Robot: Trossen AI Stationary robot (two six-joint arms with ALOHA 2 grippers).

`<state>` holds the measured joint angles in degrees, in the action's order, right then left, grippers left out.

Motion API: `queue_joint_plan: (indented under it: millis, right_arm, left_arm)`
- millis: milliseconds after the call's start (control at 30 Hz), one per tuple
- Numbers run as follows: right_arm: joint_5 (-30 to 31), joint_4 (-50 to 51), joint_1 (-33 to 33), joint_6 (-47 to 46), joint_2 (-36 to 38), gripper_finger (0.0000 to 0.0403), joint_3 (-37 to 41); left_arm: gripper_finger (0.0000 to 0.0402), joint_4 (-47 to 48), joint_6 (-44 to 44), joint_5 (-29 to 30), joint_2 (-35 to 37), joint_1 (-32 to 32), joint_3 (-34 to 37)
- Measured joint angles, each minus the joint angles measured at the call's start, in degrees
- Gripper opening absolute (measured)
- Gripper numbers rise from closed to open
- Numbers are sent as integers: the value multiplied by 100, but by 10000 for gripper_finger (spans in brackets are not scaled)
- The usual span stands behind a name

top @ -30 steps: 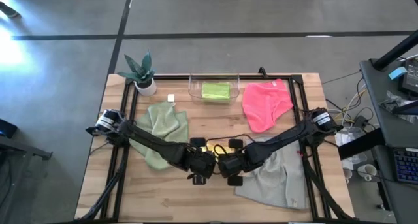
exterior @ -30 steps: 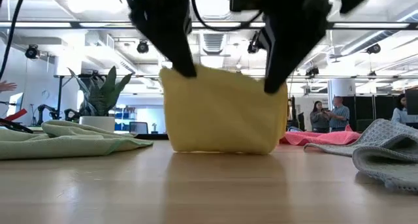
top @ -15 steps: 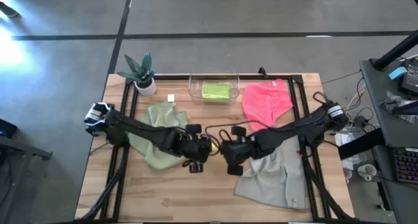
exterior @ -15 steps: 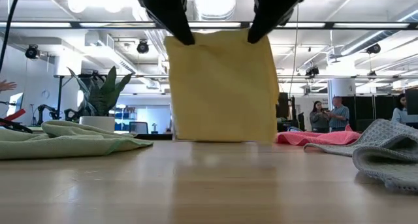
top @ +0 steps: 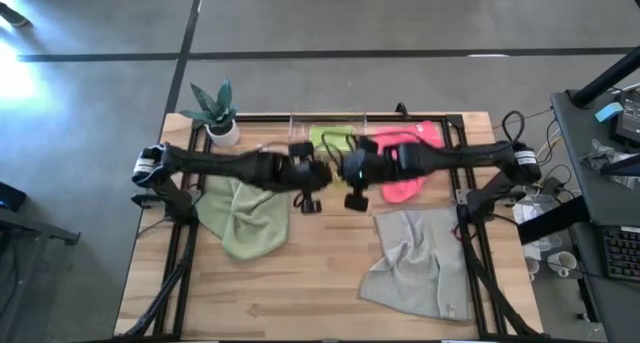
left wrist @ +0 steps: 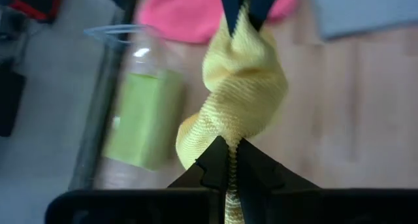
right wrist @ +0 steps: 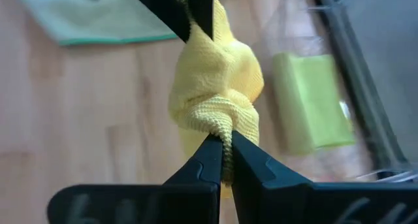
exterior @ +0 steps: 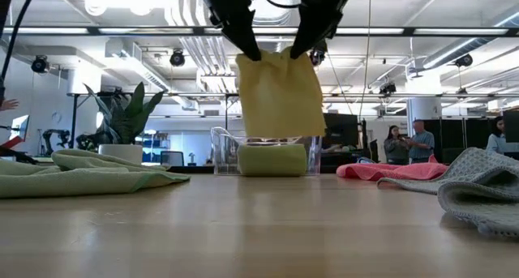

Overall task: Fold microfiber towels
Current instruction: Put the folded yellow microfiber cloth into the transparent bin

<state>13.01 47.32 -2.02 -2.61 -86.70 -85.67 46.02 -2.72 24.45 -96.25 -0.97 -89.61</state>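
A: Which items are found at the far edge of the wooden surface [top: 320, 283]?

B: A potted plant [top: 216, 111] in a white pot is located at the far left corner. A clear plastic bin [top: 300, 133] is placed at the middle of the far edge.

A: What is observed beyond the surface?

B: In the low view, two people [exterior: 409, 142] are seen standing far back in the room, under ceiling lights. In the high view, a grey floor and a cluttered desk [top: 615, 183] at the right are shown.

Five microfiber towels: one yellow towel [exterior: 278, 92], one sage green towel [top: 247, 215], one hot pink towel [top: 408, 165], one light grey towel [top: 418, 260], one lime green towel [exterior: 272, 159] (folded, inside the one clear plastic bin [exterior: 220, 151]). One potted plant [top: 216, 111].
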Motion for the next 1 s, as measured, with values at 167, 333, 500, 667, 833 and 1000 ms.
queue_joint_plan:
  millis: [167,333,500,667,833,1000]
  right_arm:
    - [-148,-107,-825,703,1,9,-237]
    - [-529,-512,-1713,1297,2,9,-467]
    - [-1232,-1137,-2522,1738,-83,9,-591]
    - [-1708,-1248,-3118,2119,-531,9,-904]
    - [-1778,-1245,-3471,2577,-1192,9,-1429]
    - [-1778,-1199,-3776,2820,-1813,8,-2095]
  left_arm:
    - [8,-175,-508,-2,9,723,-277]
    - [8,-519,-1045,1,4,1406,-475]
    - [8,-1217,-1683,-10,-10,1898,-473]
    - [8,-1933,-2078,-7,-208,2308,-464]
    - [8,-2533,-2239,-9,-433,2711,-464]
    - [8,-2917,-2328,-13,-739,3086,-460]
